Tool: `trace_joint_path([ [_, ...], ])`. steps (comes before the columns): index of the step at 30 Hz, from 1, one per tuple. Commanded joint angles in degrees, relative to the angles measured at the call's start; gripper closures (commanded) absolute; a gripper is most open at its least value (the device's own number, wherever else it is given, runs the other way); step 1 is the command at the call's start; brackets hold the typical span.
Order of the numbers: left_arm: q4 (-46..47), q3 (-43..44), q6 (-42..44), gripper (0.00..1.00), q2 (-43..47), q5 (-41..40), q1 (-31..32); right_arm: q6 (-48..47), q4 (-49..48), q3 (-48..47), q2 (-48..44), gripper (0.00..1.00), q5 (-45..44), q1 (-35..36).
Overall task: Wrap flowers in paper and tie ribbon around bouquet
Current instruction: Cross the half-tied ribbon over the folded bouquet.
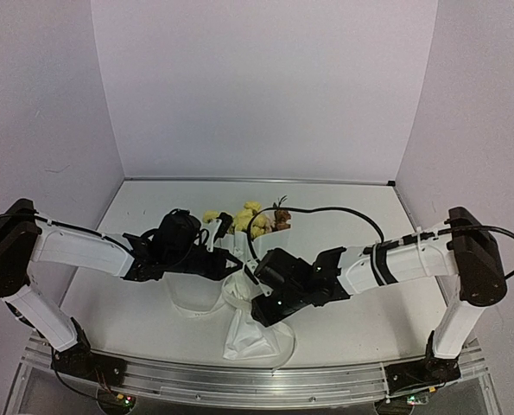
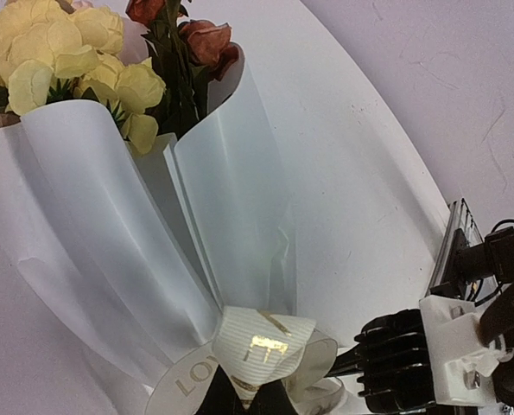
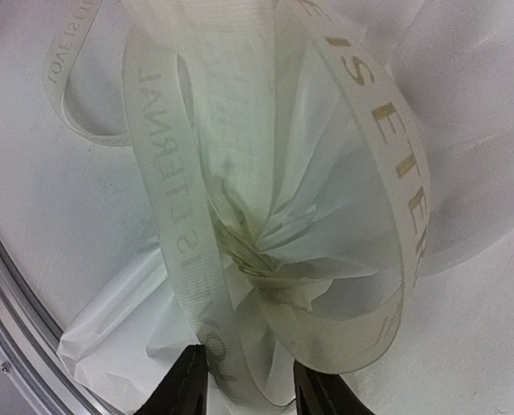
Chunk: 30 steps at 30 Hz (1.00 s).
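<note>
lab booth: plain white walls (image 1: 265, 86) boxing in a white table (image 1: 136, 316).

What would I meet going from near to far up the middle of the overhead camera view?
metal rail → flared lower end of the paper → ribbon looped at the pinch → flowers → back wall

White table (image 1: 136, 212), pale lilac walls (image 1: 265, 86), aluminium rail (image 1: 239, 386) along near edge
</note>
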<state>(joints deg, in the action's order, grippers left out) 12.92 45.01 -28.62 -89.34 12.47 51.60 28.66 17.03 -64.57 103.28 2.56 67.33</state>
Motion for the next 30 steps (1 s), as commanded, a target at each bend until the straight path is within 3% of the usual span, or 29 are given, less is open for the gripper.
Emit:
trace_joint_path([
  [1, 0.1, 1.3, 0.2, 1.00, 1.0, 0.9, -0.5, 1.0, -0.8, 1.1, -2.8, 0.67, -1.7, 0.2],
  [6, -0.1, 0.9, 0.5, 1.00, 1.3, 0.9, -0.9, 1.9, -0.8, 2.2, -4.8, 0.75, -2.4, 0.2],
  [10, 0.0, 0.8, 0.8, 1.00, 1.4, 1.2, -1.1, 2.3, -0.8, 2.5, -5.9, 0.68, -2.3, 0.2],
  [14, 0.0, 0.7, 0.8, 1.00, 1.4, 1.5, -1.1, 2.4, -0.7, 2.3, -5.9, 0.68, -2.0, 0.2],
  [25, 0.1, 0.4, 1.1, 1.00, 1.6, 1.9, -1.3, 3.3, 0.1, 2.8, -6.0, 0.98, -2.3, 0.2],
  [30, -0.4, 0.2, 1.4, 1.00, 1.7, 1.6, -1.5, 4.6, 1.3, 5.0, -9.5, 1.00, -5.0, 0.2],
])
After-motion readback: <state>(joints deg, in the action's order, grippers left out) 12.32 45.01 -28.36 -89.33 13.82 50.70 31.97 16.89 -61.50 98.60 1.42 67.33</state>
